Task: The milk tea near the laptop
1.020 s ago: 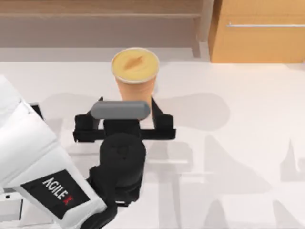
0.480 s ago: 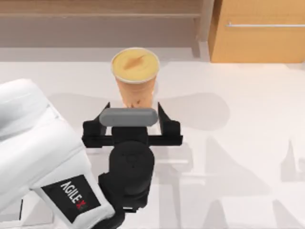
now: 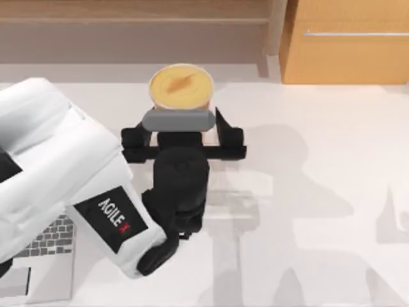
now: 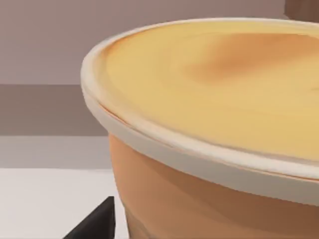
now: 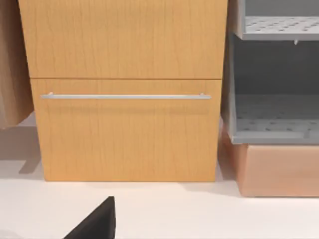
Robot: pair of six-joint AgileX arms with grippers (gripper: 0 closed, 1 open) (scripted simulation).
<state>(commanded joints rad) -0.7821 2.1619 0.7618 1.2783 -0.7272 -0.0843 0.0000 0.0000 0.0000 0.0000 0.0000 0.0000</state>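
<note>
Milk tea (image 3: 181, 86) stands upright toward the far edge of the white worktop (image 3: 319, 192), a bit left of centre, with its flat yellow-orange top facing straight up at the overhead camera. Left tool (image 3: 181, 128) is right on its near side, black fingers spread wide with one on each side of the cup, so it's released and not squeezing anything. The right-hand finger (image 3: 222, 125) pokes up just beside the cup wall with a gap between them; whether the other finger touches, I can't tell, since the grey bar on the wrist covers the cup's lower body from above.

From the left wrist camera the cup (image 4: 214, 124) looms huge and close, pale rim and tapered orange side, and one dark fingertip (image 4: 97, 224) shows just beside its wall.

Laptop (image 3: 45, 252) sits at the near left corner, mostly under the white AgileX arm (image 3: 70, 173); just some grey keys and a bit of silver deck peek out. It's well apart from the cup.

Right wrist camera looks at a wooden cabinet (image 5: 124, 89) with a long metal handle (image 5: 124, 95) and grey shelving (image 5: 274, 89) beside it, with a dark fingertip of the right tool (image 5: 97, 224) at the frame's edge. Can't tell if that one's open or clenched.
</note>
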